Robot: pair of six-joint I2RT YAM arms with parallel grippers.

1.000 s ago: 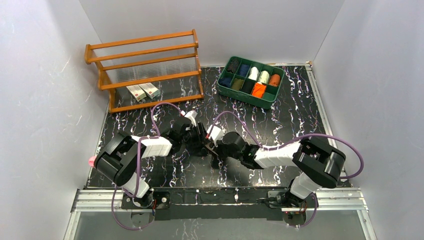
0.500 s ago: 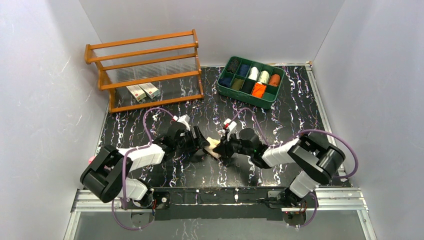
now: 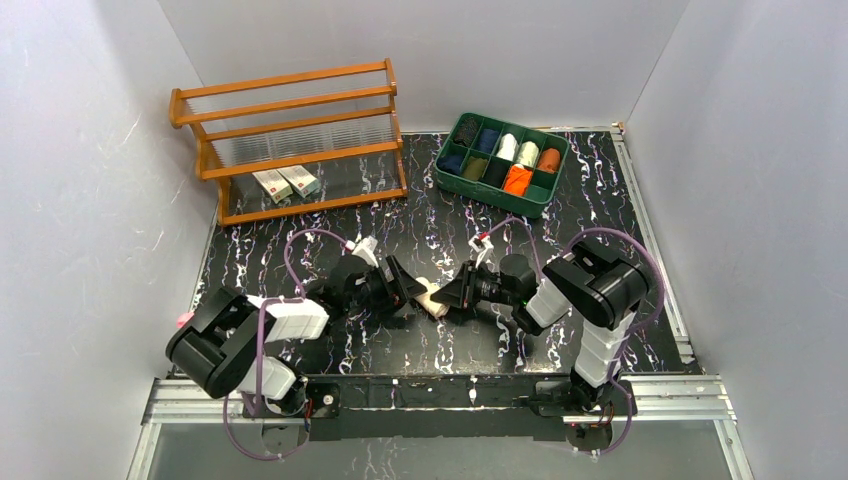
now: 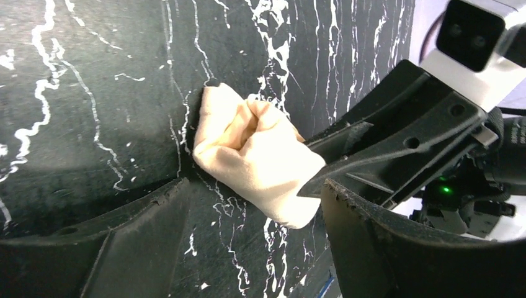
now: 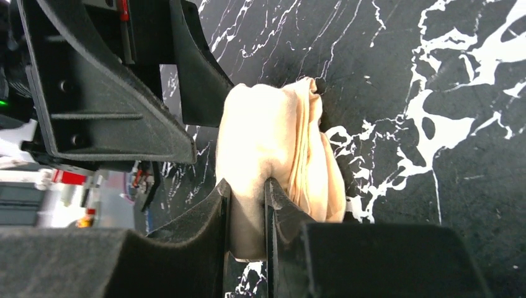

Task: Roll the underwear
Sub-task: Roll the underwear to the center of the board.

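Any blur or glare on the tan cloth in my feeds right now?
Top external: sharp, even light, but the tan underwear is tiny. Left wrist: cloth crisp, near left fingers dark and soft. Right wrist: cloth crisp, a washed-out bright patch on it, near right fingers blurred.

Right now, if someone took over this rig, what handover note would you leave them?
Left gripper: open, fingers either side of the tan underwear.
Right gripper: shut on a fold of it.
The tan piece lies on the table as a loose roll; the orange underwear sits in the green tray.
Done: orange stowed. Left: tighten the tan roll, then probably tray it.
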